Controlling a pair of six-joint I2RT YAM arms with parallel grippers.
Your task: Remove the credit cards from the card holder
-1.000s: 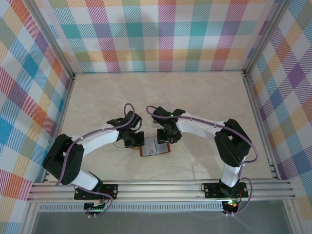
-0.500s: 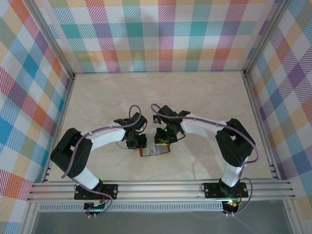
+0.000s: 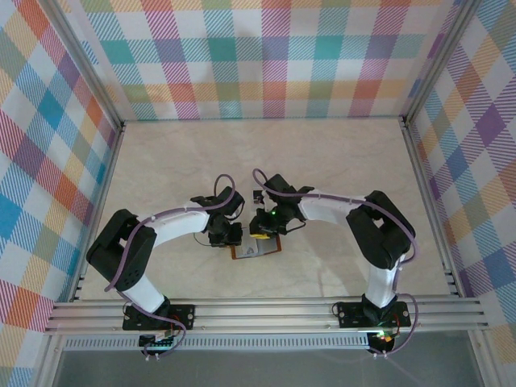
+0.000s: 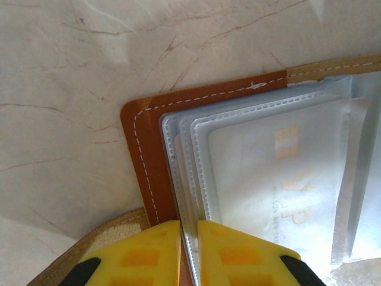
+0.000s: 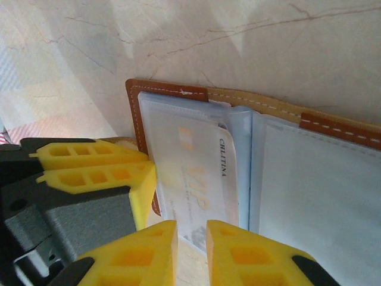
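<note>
The brown leather card holder (image 3: 256,249) lies open on the table between both arms. In the left wrist view its brown corner (image 4: 140,155) and stacked clear sleeves show, and my left gripper (image 4: 189,241) is shut on the sleeves' edge. A pale whitish credit card (image 5: 205,173) printed "VIP" sits inside a clear sleeve of the card holder (image 5: 164,89). My right gripper (image 5: 191,241) hovers at that card's near edge, its yellow fingers a narrow gap apart with nothing pinched. The left gripper's fingers (image 5: 95,170) sit beside it. From above, the left gripper (image 3: 233,236) and right gripper (image 3: 260,230) meet over the holder.
The pale marble tabletop (image 3: 266,161) stretches behind the holder. Checked walls (image 3: 266,56) with metal frame posts enclose it on three sides. An aluminium rail (image 3: 266,310) runs along the near edge.
My right gripper has come down and left onto the holder's upper edge. The left gripper shifted slightly right and stays at the holder's left edge. The holder has not moved.
</note>
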